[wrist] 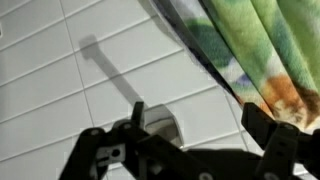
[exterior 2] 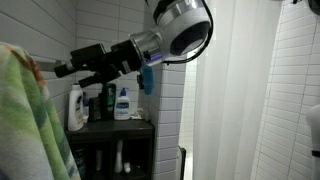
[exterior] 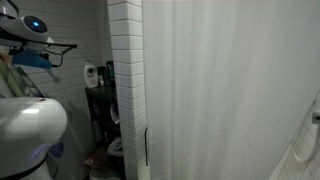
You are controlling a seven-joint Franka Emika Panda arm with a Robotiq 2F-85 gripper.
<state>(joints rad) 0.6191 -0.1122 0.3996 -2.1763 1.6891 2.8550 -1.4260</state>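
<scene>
Towel (exterior 2: pixel 22 115): green/orange print, far left in an exterior view, hanging straight down against the tiled wall (exterior 2: pixel 95 25). Just right of its top edge sits the gripper (exterior 2: pixel 50 69), jaws spread wide, nothing between them. Can't tell whether it touches the cloth.

The arm (exterior 2: pixel 175 25) comes in near horizontal from the right, wrist high, forearm stretched toward the wall. Under the forearm is a shelf (exterior 2: pixel 110 125) with bottles (exterior 2: pixel 123 103), well below it, so there's clearance. Next the tiled corner (exterior 2: pixel 170 110), then the shower curtain (exterior 2: pixel 235 100) fills the right half, well apart from the tool.

Wrist view only: bare tile at left, then a thin shadow (wrist: pixel 112 72) running down to a wall mount (wrist: pixel 160 125) that lies between the open fingers (wrist: pixel 95 150). The towel's folds sit upper right, next to the right finger.

In an exterior view the white arm link (exterior: pixel 30 130) is low left. The jaws can't be made out there.
</scene>
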